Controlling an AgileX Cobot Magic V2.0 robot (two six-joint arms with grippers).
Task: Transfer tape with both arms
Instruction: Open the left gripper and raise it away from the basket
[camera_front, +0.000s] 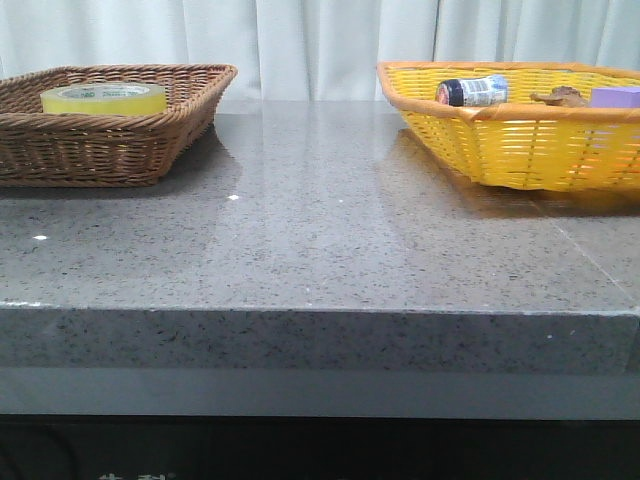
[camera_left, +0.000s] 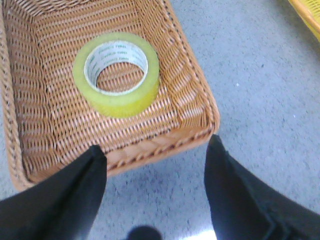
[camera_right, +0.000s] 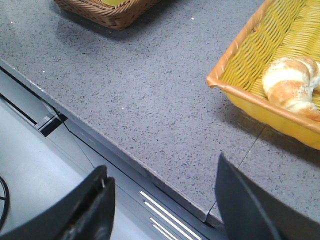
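I'm looking at the pickup step, not yet begun. Tape (camera_left: 116, 74) is lying flat in the brown basket (camera_left: 197, 107). Left gripper (camera_left: 156, 187) is hovering wide, empty; right gripper (camera_right: 162, 200) is waiting wide over the bench (camera_right: 150, 95) edge. Next: left descending onto the roll.

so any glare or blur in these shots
Front view: pale glare streak on the table, basket shadow beneath. Left wrist view: tape sharp, left pincer fingers soft and dark. Right wrist view: croissant slightly washed out, right pincer blurred.
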